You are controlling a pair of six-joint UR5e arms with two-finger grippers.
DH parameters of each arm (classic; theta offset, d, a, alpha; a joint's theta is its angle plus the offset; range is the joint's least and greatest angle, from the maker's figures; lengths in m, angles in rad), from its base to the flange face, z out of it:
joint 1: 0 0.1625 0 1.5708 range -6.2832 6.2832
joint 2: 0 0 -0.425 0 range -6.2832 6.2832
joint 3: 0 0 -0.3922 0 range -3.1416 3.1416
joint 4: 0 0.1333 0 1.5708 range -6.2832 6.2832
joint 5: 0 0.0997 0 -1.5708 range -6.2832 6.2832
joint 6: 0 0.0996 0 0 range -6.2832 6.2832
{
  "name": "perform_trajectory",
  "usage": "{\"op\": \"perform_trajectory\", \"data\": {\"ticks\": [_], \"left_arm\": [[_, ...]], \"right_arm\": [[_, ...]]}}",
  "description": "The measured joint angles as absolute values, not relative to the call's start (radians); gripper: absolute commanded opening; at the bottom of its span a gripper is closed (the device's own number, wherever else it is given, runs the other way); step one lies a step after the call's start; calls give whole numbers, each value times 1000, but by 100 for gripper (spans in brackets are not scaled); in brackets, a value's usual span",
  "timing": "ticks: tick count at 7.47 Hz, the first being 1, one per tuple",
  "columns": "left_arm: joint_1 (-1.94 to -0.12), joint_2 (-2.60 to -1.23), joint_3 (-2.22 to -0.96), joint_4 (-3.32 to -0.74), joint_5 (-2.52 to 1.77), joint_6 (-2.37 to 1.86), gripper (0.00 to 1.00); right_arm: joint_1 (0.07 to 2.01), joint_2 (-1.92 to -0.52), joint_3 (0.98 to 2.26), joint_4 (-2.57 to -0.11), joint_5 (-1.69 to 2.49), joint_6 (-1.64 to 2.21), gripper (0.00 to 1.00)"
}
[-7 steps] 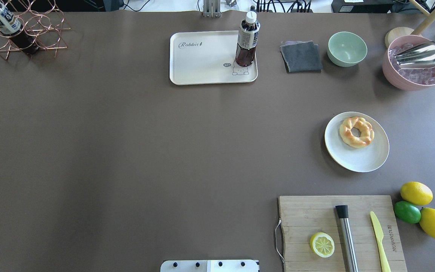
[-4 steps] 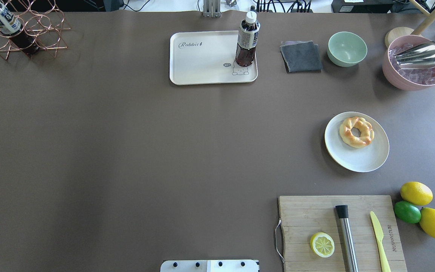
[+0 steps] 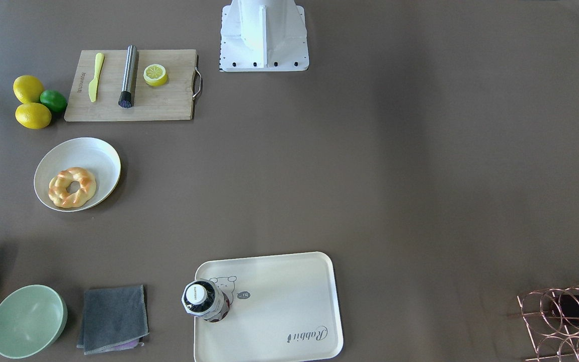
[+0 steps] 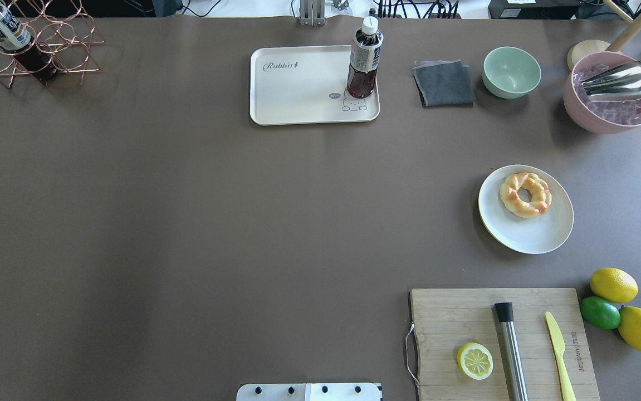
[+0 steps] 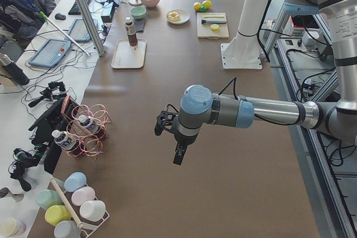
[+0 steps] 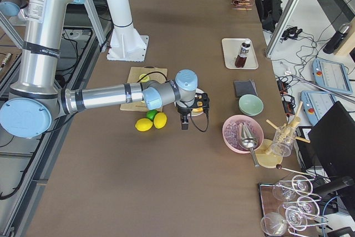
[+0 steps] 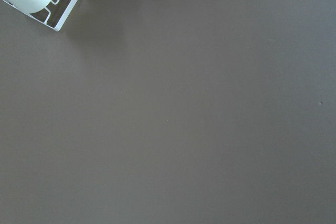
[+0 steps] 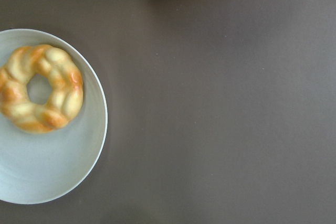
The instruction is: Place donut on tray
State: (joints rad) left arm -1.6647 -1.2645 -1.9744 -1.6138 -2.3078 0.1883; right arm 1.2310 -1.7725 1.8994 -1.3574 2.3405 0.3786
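Nothing done: donut point(image 4: 525, 194) seen on plate point(image 4: 526, 236), 3 o'clock on tabletop point(image 4: 186, 223); tray point(image 4: 298, 83) at 12 o'clock. Right gripper point(image 6: 184, 125) beside plate, left gripper point(image 5: 177, 159) far off; open or shut unclear. Grasp, carry, placement left.

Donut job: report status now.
Left gripper and right gripper aloft, open or shut unclear. Donut sits on white plate, off tray. Bottle stands on tray's bear corner.

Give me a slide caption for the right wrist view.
Braided donut resting in a white bowl on the brown table.
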Motion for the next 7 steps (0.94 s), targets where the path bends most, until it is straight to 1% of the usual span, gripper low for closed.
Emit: {"op": "perform_trajectory", "data": {"ticks": [2, 3, 4, 5, 7], "left_arm": [[-1664, -1268, -1972, -1614, -2307, 191, 98], [-1663, -1268, -1972, -1614, -2308, 191, 98], [-1661, -1269, -1972, -1613, -2308, 191, 98], [-1652, -1270, -1971, -1613, -2304, 191, 98], [-1644, -1270, -1971, -1614, -2301, 193, 98]], "right_arm": [[1114, -1711, 1823, -1251, 2313, 542, 94], [1069, -1668, 1777, -1210, 2290, 633, 93], [1038, -1627, 1731, -1175, 2272, 708, 89], [1018, -1600, 1693, -1141, 2263, 753, 84], [981, -1564, 1637, -1091, 2234, 839, 59]]}}
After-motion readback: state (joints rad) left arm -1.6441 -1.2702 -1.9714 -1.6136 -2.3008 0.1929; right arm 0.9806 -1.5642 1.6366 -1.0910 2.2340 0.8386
